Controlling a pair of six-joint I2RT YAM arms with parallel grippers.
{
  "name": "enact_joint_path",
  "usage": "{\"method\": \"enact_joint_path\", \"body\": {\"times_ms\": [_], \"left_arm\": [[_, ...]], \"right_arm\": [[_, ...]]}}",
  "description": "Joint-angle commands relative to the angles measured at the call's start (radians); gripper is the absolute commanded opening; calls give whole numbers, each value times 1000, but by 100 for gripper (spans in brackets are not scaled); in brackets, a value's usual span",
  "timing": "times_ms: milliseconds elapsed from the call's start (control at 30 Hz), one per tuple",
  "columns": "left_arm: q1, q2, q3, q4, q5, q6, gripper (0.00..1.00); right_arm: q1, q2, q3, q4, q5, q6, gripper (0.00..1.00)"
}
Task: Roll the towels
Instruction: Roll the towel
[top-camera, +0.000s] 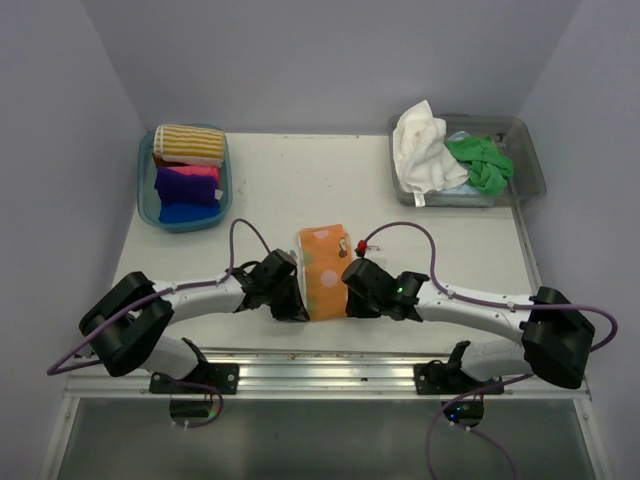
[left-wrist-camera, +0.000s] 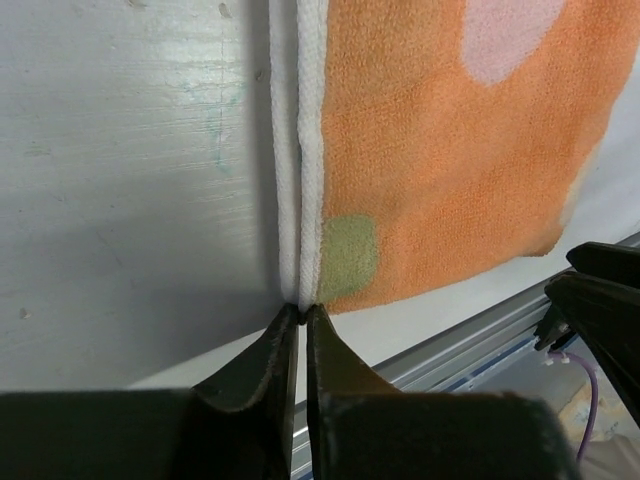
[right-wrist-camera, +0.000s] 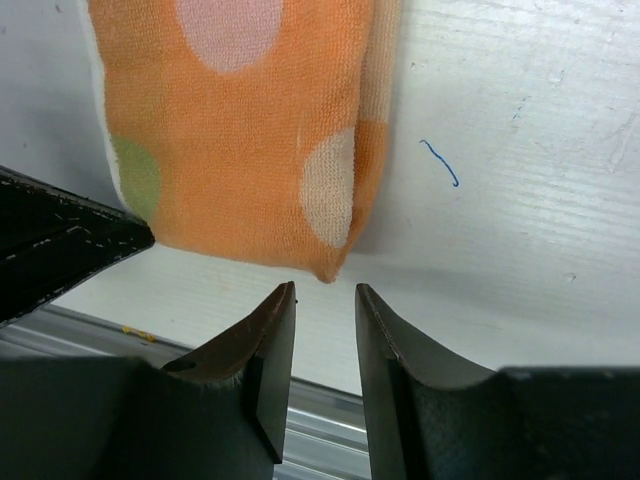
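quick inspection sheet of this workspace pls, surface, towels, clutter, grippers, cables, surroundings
surface: white table, one small blue pen mark
job's things: orange towel folded flat near the front edge, between the arms; rolled towels packed in the left tub; white towel and green towel loose in the right tub
clutter: nothing seen
grippers: left gripper closed on the orange towel's white hem corner; right gripper open, towel corner just ahead of it, not between the jaws
cables: purple cables arch above each wrist
surroundings: plain walls on three sides; metal rail along the near edge
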Motion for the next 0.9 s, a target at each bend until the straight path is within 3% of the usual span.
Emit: {"method": "enact_joint_path", "body": {"times_ms": [0, 133, 500, 600, 633, 733, 867], "left_arm": [[-6, -4, 23, 3, -16, 3, 8], [-6, -15, 29, -3, -26, 2, 0], [-6, -17, 47, -10, -31, 5, 0], [-6, -21, 53, -17, -29, 9, 0], [-6, -23, 61, -23, -31, 11, 0], [-6, -35, 70, -29, -20, 8, 0], [-4, -54, 104, -73, -26, 12, 0]], "right_arm": [[3, -12, -12, -28, 44, -2, 35], [5, 22, -14, 2, 23, -13, 35], [3, 39, -61, 177, -39, -73, 33], [3, 54, -79, 208, -50, -74, 23], [3, 56, -81, 206, -43, -64, 12], [3, 48, -76, 180, -24, -53, 1], [3, 11, -47, 110, 18, -47, 0]]}}
